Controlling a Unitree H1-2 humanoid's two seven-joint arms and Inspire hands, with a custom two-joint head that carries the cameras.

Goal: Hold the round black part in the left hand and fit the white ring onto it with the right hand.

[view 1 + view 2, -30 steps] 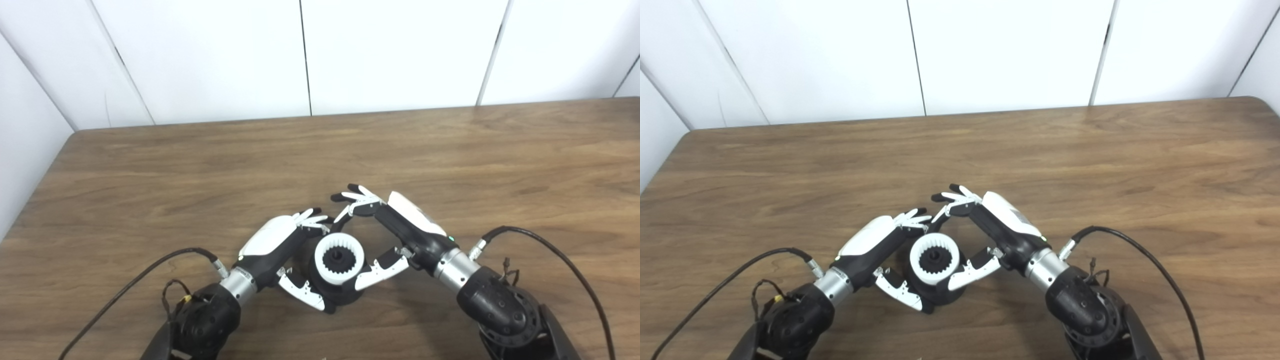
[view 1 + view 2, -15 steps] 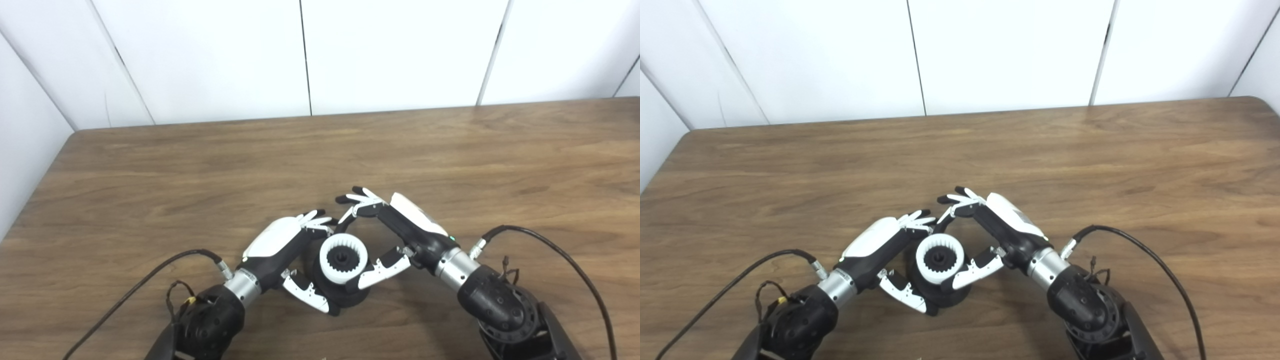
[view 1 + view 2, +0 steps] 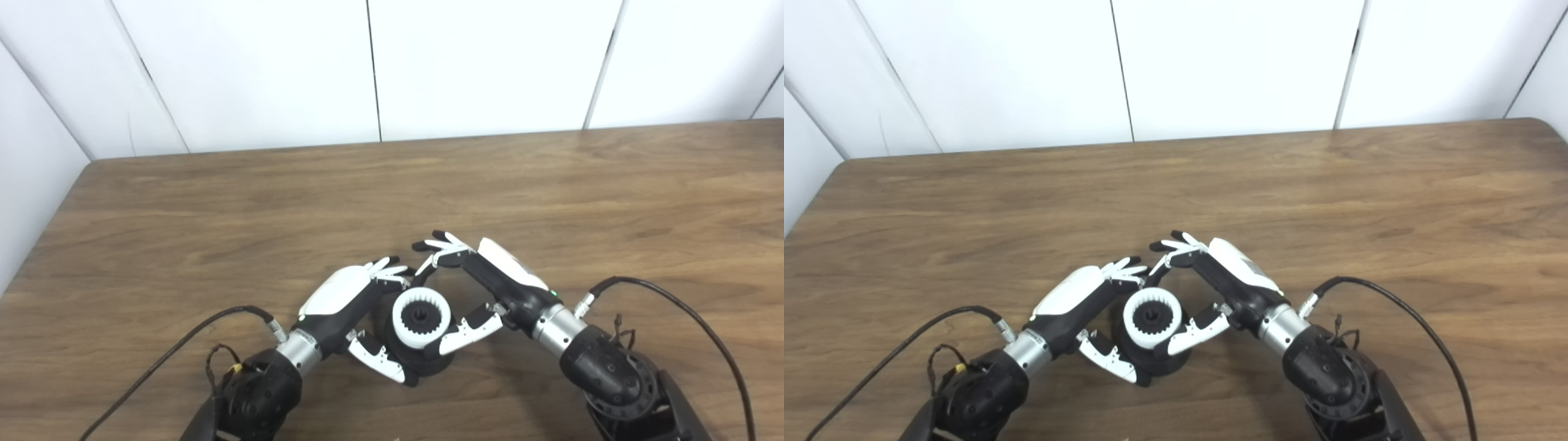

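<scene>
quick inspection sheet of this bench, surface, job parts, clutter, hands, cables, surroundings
surface: brown wooden table, bare grain showing across most of it
job's things: white ring, toothed inside, sits on top of the round black part, which rests at the near middle of the table
clutter: nothing seen
hands: left robot hand wraps the black part from the left, thumb low at the front; right robot hand has fingers behind the ring and thumb at its front right; actual contact cannot be told
cables: black cable loops from the left wrist, another black cable from the right wrist, both arching above the table
surroundings: white panelled wall behind the table
</scene>
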